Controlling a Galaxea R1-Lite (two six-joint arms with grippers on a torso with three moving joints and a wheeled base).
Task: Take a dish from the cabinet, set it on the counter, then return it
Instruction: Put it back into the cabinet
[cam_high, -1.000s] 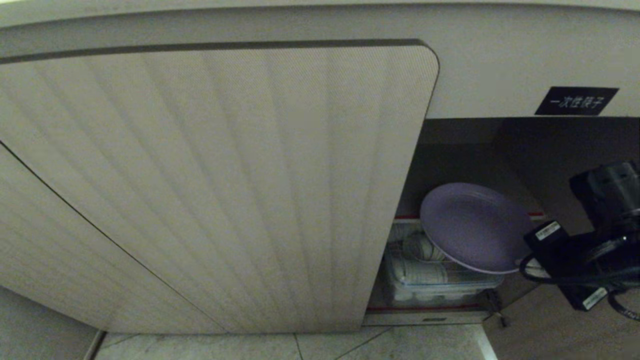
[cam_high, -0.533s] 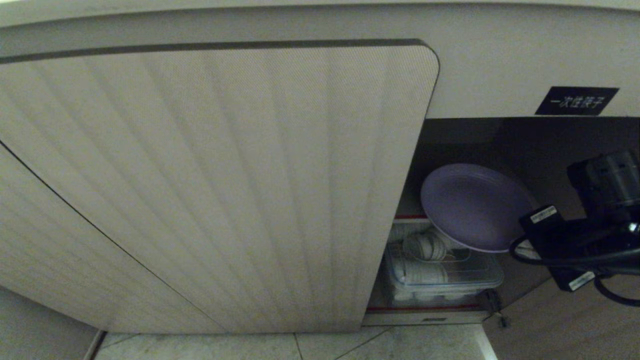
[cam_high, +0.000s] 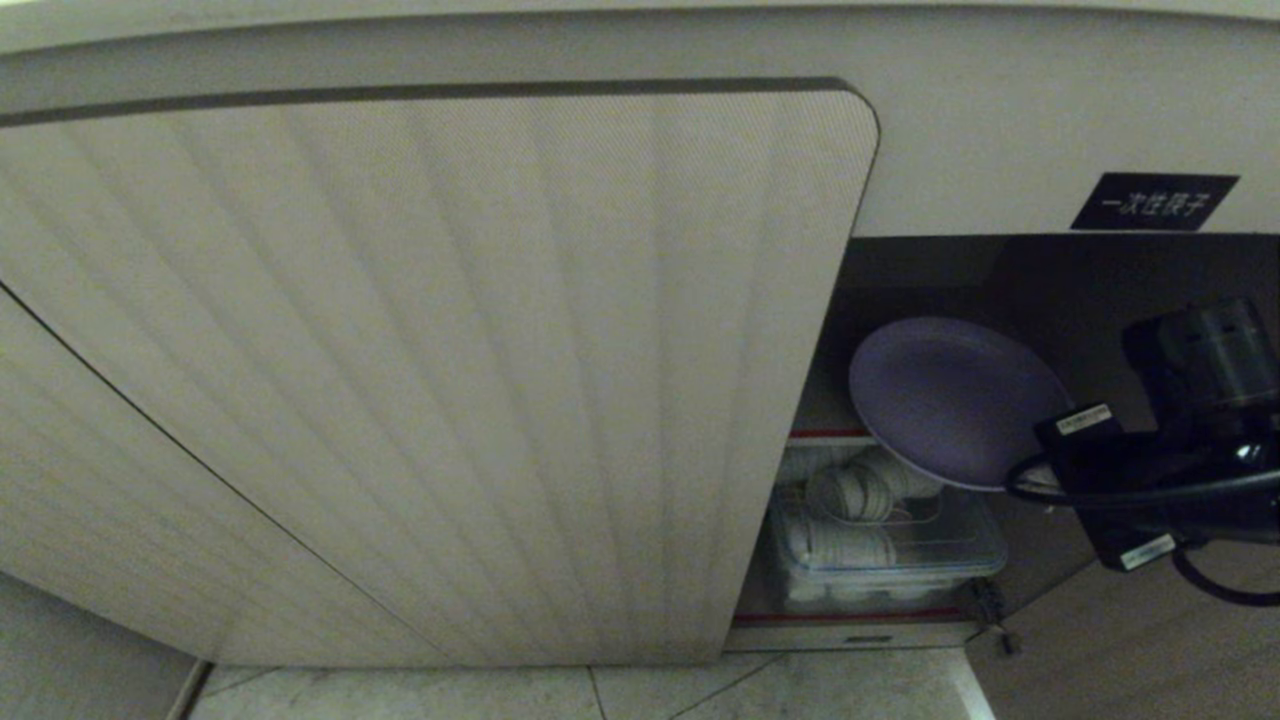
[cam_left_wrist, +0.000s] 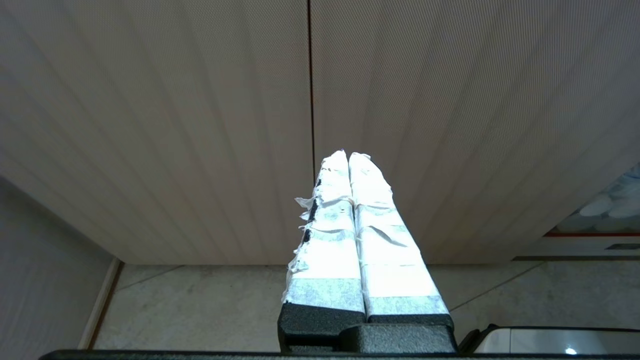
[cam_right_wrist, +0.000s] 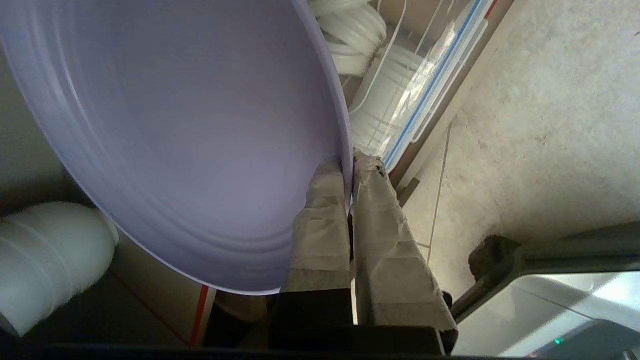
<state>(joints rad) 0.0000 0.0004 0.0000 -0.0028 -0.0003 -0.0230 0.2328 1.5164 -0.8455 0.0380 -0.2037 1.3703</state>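
Floor (cam_high: 800, 690): pale mottled stone tiles, divided by thin dark grout lines, seen below the furniture front. Wall strip (cam_high: 60, 650): plain grey, met by the floor at a light skirting edge (cam_left_wrist: 102, 300). Upper panel (cam_high: 1000, 120): smooth beige, carrying a small black label (cam_high: 1153, 202) with white characters. Light: dim and even, brighter on the floor.

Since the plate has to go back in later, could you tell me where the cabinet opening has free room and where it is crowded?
Bare room lies in the dark upper cabinet, above the red-edged shelf and the dish that the right gripper pinches. Below it is crowded: a clear bin of white dishes fills the space beside the ribbed door.
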